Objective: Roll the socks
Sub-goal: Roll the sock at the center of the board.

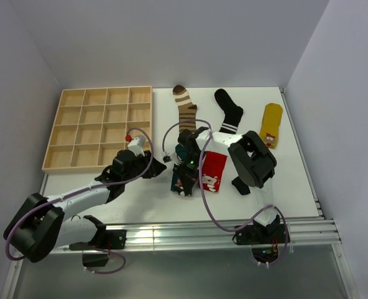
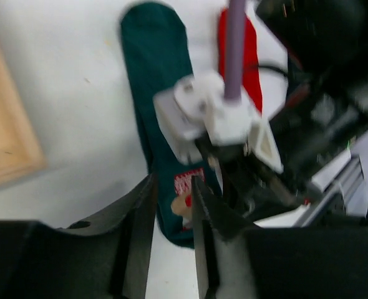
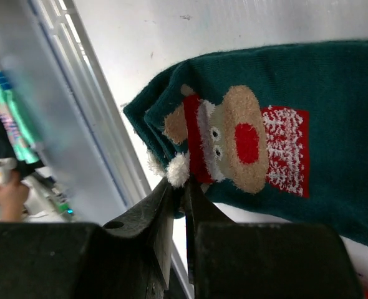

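Observation:
A dark teal sock (image 1: pixel 183 175) with a reindeer patch lies mid-table, and a red sock (image 1: pixel 214 171) lies next to it on the right. My right gripper (image 3: pixel 183 187) is shut on the teal sock's (image 3: pixel 334 93) end, beside a white pom-pom. My left gripper (image 2: pixel 171 190) hovers just left of that same end of the teal sock (image 2: pixel 159 93); its jaws are narrowly open with nothing between them. Further back lie a brown-cream striped sock (image 1: pixel 185 109), a black sock with white bands (image 1: pixel 229 112) and a yellow sock (image 1: pixel 271 124). A black sock (image 1: pixel 240 185) lies partly under the right arm.
A wooden compartment tray (image 1: pixel 151 118) fills the back left of the table. Metal rails (image 1: pixel 190 233) run along the near edge. White walls close in the table at the back and on both sides. The right wrist and its purple cable (image 2: pixel 234 50) hang close beside the left gripper.

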Robot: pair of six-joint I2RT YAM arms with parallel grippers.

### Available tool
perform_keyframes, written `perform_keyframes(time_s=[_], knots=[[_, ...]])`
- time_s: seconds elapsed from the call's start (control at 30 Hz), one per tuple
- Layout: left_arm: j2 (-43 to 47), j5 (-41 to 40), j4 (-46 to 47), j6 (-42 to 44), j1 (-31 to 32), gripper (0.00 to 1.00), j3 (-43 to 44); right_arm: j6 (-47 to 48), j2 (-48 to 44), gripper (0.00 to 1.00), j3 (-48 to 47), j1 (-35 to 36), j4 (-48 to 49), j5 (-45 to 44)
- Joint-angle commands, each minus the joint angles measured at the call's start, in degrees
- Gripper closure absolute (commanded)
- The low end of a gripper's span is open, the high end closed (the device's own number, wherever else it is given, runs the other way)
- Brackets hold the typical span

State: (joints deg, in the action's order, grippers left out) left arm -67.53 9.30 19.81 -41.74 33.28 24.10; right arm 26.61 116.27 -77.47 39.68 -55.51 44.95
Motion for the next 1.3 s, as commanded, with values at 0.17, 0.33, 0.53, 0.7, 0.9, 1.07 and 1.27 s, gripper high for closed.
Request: perform_keyframes(time_s=[0.17, 0.33, 0.53, 0.7, 0.9, 1.07, 1.27], knots=[[-2.9, 6.1, 15.7, 0.3, 6.2, 0.49, -6.0, 4.9, 5.4, 0.93, -5.9, -3.3, -9.4, 7.9], [-5.3, 7.6, 18.9, 1.6, 7.9, 0.42, -6.7, 4.9, 6.8, 0.93, -6.5, -3.8, -10.2, 8.3], [-8.9, 8.9, 24.8, 3.6, 9.3, 0.36, -7.3, 6.2, 9.2, 0.93, -8.0, -4.7, -13.0, 9.7], [-13.5, 11.4, 29.7, 3.7, 9.5, 0.35, -7.0, 7.1, 10.6, 0.93, -8.7, -5.2, -14.4, 10.5], [-18.7, 13.8, 34.1, 2.9, 9.5, 0.35, -7.0, 6.8, 11.5, 0.93, -8.7, -6.2, -14.3, 10.6], [-21.9, 14.7, 36.7, 1.8, 9.6, 0.36, -7.5, 6.0, 12.4, 0.94, -8.8, -7.0, -14.2, 10.8], [-23.3, 14.8, 37.2, 1.0, 9.5, 0.37, -7.8, 4.7, 13.0, 0.94, -8.8, -7.5, -13.3, 10.6]])
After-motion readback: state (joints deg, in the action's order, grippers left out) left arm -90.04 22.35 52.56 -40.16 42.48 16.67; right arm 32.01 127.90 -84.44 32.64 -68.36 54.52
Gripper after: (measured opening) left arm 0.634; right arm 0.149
